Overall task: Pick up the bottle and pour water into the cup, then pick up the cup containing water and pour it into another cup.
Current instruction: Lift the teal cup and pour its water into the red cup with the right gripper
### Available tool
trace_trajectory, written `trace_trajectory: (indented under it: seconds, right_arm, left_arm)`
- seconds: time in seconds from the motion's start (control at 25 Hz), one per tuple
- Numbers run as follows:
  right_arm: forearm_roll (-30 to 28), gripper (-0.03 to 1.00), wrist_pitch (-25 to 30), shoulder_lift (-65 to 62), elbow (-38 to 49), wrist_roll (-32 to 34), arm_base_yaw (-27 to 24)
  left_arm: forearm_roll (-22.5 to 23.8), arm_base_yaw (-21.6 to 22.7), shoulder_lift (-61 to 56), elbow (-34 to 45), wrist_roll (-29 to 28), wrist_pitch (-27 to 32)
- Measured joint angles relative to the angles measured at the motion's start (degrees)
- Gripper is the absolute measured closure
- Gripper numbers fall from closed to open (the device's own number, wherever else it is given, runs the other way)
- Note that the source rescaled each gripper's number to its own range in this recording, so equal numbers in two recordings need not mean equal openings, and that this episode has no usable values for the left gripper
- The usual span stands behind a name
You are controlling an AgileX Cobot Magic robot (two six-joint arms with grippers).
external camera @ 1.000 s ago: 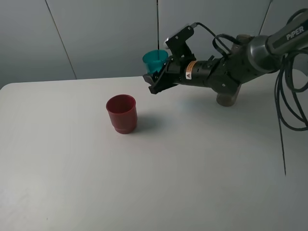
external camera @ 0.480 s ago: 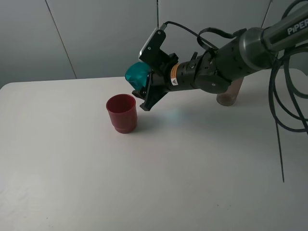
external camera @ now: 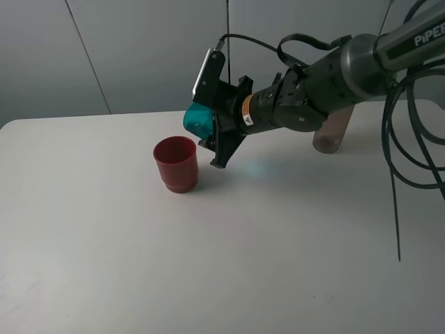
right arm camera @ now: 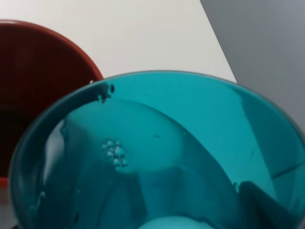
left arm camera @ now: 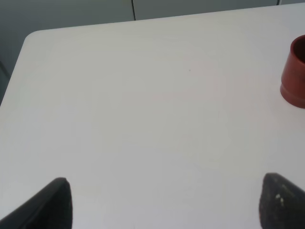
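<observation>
Teal cup, gripped tight in the right hand, is tilting just above the rim of the red cup on the counter, so the bottle pour is looking finished and the second pour is only starting, while the left hand is hanging open, empty.

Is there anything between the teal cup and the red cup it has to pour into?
Nothing visible. The right tool holds the teal cup tilted, just above and beside the red cup, with only open air between them.
</observation>
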Motion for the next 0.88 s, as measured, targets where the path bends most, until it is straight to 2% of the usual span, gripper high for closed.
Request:
trace_trajectory:
  seconds: [0.44,0.88]
  right_arm:
    - [-0.2,0.93,8.0,-0.2,-4.8,-3.6,2.3]
    - [-2.1,0.93,12.4,-0.2,-5.1,-9.2,2.9]
  left_arm:
    - [0.0,0.0,0.0,0.0,0.0,0.0]
    - [0.0,0.0,0.0,0.0,0.0,0.0]
